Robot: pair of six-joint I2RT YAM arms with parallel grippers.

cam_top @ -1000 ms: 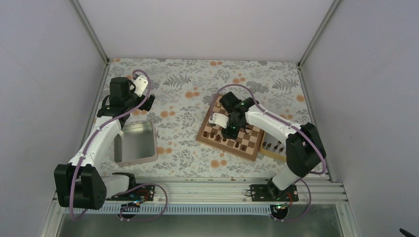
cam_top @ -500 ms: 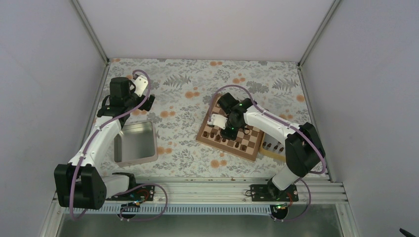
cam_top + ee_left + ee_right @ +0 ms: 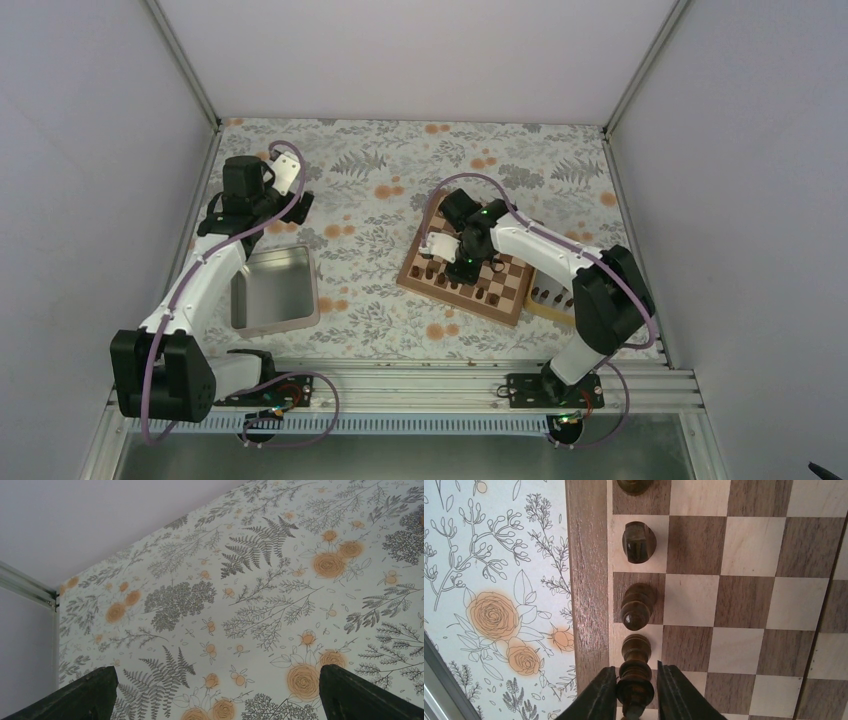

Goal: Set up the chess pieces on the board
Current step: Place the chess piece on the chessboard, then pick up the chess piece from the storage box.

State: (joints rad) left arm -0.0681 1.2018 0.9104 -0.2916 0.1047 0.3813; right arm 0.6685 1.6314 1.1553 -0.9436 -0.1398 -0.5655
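Observation:
The board (image 3: 513, 283) lies right of centre on the flowered cloth and also fills the right wrist view (image 3: 744, 600). Several dark chess pieces stand on it, mostly along its near-left side. In the right wrist view three stand in the edge column (image 3: 639, 541), (image 3: 638, 607). My right gripper (image 3: 635, 674) is opening around another dark chess piece (image 3: 636, 652), upright over the edge column beside the border; in the top view it (image 3: 456, 262) is over the board's left part. My left gripper (image 3: 216, 672) is open and empty, held above bare cloth at the far left (image 3: 299, 205).
A grey metal tin (image 3: 275, 290) sits on the cloth by the left arm. A light wooden tray (image 3: 553, 302) with several pieces lies against the board's right side. Walls close off the left, right and back.
My right gripper has opened slightly over the board's left part with the piece in it. The left arm has not moved.

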